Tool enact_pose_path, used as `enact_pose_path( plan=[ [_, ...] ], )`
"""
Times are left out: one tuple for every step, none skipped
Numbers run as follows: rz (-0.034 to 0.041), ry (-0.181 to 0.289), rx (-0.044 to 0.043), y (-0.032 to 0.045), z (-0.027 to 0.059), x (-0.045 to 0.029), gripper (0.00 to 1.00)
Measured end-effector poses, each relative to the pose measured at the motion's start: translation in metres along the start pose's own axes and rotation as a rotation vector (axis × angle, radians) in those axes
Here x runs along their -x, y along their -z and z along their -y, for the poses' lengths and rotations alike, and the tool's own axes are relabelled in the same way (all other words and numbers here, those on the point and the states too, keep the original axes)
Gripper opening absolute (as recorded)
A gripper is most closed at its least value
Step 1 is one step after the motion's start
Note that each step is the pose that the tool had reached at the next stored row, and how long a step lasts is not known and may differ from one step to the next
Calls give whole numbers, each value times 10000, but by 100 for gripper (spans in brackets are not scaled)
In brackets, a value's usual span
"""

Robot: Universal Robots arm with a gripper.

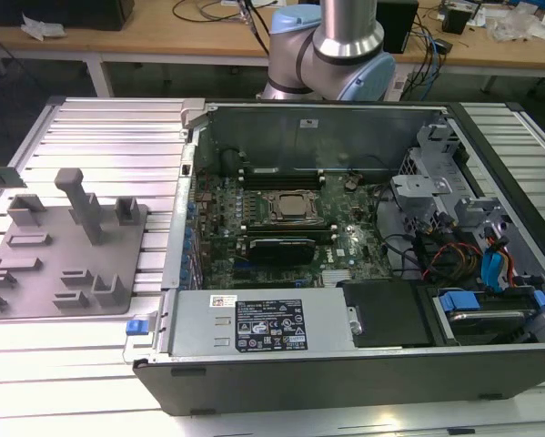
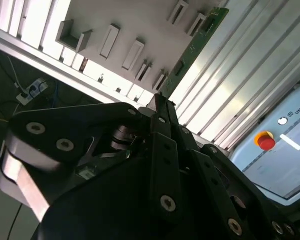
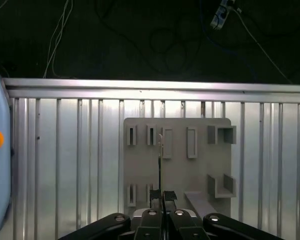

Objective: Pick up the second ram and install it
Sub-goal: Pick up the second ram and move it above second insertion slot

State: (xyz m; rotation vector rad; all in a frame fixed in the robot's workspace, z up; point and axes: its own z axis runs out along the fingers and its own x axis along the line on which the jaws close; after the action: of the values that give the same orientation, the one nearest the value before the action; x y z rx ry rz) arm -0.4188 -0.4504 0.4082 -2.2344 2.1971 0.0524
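Note:
The second ram is a long narrow green board, and my gripper is shut on one end of it. In the first wrist view the ram shows edge-on as a thin line rising from the closed fingertips of the gripper. It hangs well above the grey fixture tray, over the tray's row of slots. In the exterior view the same tray lies on the exterior view's left, beside the open computer case. The green motherboard lies inside that case.
The open case has a power supply along its near side and drive bays with cables on the exterior view's right. The arm's base stands behind it. A pendant with a red button lies on the ribbed metal table.

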Motion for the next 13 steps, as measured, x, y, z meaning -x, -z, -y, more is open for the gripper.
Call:
enact_pose_path(
  plan=[
    [0,0,0,71,-1,2,10],
    [0,0,0,120,-2,3,10],
    [0,0,-1,163,-3,5,10],
    [0,1,-2,221,-4,6,10],
    [0,0,-2,259,-5,7,10],
    [0,0,-4,312,-6,9,10],
    [0,0,-5,340,-6,10,10],
    [0,1,-5,361,-6,10,10],
    [0,1,-5,382,-7,11,10],
    [0,0,-5,387,-7,11,10],
    [1,1,-5,387,-7,11,10],
    [0,0,-5,387,-7,11,10],
    [0,1,-4,387,-7,11,10]
  ],
)
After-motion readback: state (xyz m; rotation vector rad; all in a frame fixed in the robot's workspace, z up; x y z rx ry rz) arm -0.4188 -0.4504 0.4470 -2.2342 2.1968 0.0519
